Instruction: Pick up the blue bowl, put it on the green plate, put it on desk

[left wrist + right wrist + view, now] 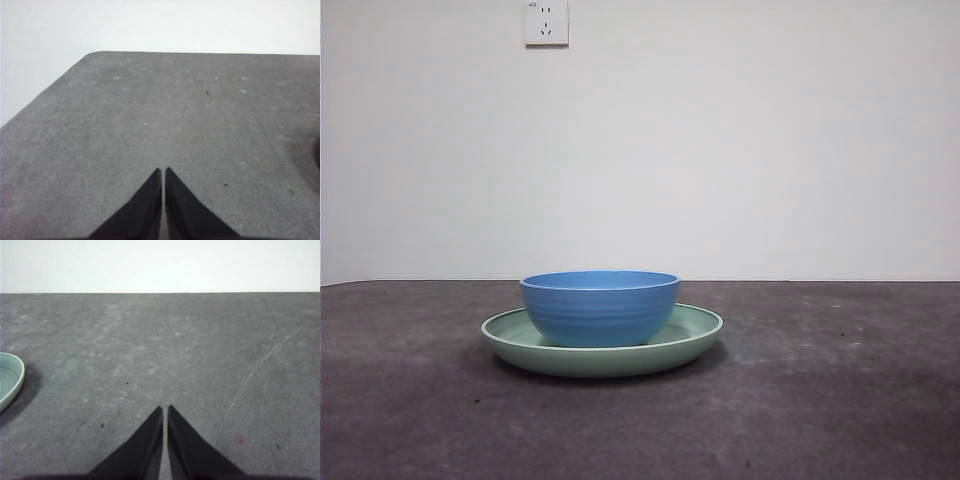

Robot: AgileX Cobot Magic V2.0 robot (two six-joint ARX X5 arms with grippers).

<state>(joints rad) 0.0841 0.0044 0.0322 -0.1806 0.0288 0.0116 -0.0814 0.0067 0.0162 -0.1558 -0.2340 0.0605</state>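
L gripper [163,172] waits over bare desk [150,125], jaws pressed together w/ only a hairline slit, holding nothing, touching nothing. Front view, going L to R: empty tabletop, then at centre the green plate [695,325] w/ the blue bowl [600,308] sitting upright in it, roughly centred on the plate, then more bare tabletop. A wall socket [546,22] sits high at approx 11 o'clock. R gripper [165,411] likewise closed to a slit, empty, clear of the surface; only a sliver of plate rim [15,377] shows at 9 o'clock in its view. Handling, as a guess: bowl looks rigid, light, prob plastic or melamine, glossy so somewhat slippery; ridged outer wall may help grip. Best hold is likely a pinch over the rim, one jaw inside, one outside. Bowl already rests on plate; no step seems to remain.
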